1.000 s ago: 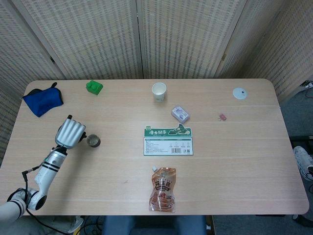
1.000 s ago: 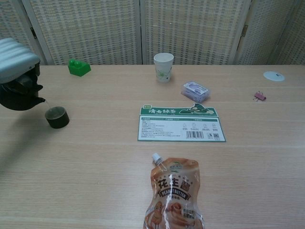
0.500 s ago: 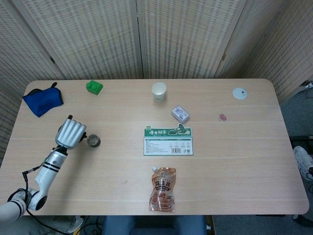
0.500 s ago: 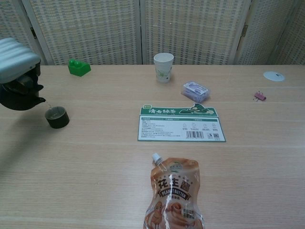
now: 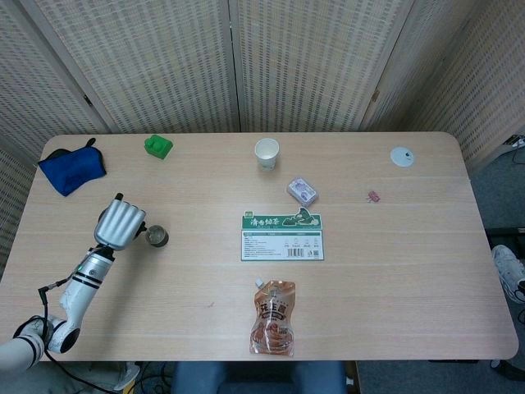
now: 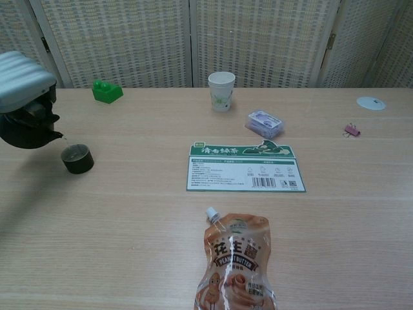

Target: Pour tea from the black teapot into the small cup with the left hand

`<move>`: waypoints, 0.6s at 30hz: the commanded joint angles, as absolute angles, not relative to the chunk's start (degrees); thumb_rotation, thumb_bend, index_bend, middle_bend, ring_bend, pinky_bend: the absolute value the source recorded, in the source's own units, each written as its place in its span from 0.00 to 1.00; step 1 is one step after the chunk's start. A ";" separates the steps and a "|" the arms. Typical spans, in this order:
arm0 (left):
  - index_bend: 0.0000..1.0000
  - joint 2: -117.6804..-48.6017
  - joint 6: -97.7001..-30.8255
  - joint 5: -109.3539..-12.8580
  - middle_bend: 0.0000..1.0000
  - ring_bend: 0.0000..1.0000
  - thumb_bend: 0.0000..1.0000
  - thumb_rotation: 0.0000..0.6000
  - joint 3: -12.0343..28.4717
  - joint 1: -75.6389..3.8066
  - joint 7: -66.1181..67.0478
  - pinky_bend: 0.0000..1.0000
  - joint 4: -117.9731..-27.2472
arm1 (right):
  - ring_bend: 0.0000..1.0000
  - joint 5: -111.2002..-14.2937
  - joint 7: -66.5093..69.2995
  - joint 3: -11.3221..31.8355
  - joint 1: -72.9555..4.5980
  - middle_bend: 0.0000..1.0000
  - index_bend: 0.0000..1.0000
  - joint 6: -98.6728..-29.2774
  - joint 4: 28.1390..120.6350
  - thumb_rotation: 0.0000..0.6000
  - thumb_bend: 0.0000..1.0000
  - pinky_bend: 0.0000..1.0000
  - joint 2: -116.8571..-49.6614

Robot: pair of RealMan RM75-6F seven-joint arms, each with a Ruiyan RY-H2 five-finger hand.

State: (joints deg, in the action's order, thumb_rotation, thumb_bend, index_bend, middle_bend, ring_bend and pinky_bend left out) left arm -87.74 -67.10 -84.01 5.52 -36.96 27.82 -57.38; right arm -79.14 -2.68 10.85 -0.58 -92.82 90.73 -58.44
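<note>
My left hand (image 5: pixel 120 225) (image 6: pixel 20 81) grips the black teapot (image 6: pixel 27 126) at the table's left side. The pot is held above the table, its spout tipped toward the small dark cup (image 6: pixel 77 158) (image 5: pixel 157 237) just to its right. Liquid shows inside the cup. In the head view the hand covers most of the teapot. The right hand appears in neither view.
A white paper cup (image 5: pixel 267 153), a green block (image 5: pixel 157 146) and a blue cloth (image 5: pixel 72 168) lie along the back. A green-and-white card (image 5: pixel 282 236), a purple packet (image 5: pixel 302 190), a peanut butter pouch (image 5: pixel 273 318), a pink clip (image 5: pixel 374 196) and a white disc (image 5: pixel 402 157) are also on the table (image 5: pixel 410 271).
The left hand and teapot have risen slightly, the spout lifting a little away from the cup. Nothing else has moved.
</note>
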 commanded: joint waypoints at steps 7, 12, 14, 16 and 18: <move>1.00 -87.75 -67.04 -83.71 1.00 0.95 0.38 0.80 5.77 -36.98 27.17 0.53 -57.98 | 0.14 -79.08 -2.55 10.88 -0.48 0.22 0.17 -92.90 90.65 1.00 0.17 0.09 -58.45; 1.00 -87.80 -66.93 -83.29 1.00 0.95 0.38 0.67 6.15 -37.00 25.57 0.53 -58.30 | 0.14 -79.03 -2.63 10.89 -0.47 0.22 0.17 -92.87 90.70 1.00 0.17 0.09 -58.43; 1.00 -87.76 -66.82 -82.98 1.00 0.95 0.38 0.63 6.35 -36.95 24.83 0.53 -58.58 | 0.14 -79.03 -2.69 10.90 -0.46 0.22 0.17 -92.90 90.73 1.00 0.17 0.09 -58.43; 1.00 -87.78 -66.96 -82.61 1.00 0.94 0.38 0.61 6.70 -36.87 24.08 0.53 -58.78 | 0.14 -78.96 -2.75 10.93 -0.47 0.22 0.17 -92.87 90.74 1.00 0.17 0.09 -58.45; 1.00 -87.89 -67.20 -82.14 1.00 0.94 0.38 0.61 7.19 -36.75 22.76 0.53 -58.97 | 0.14 -78.98 -2.83 10.94 -0.50 0.22 0.17 -92.85 90.79 1.00 0.17 0.09 -58.44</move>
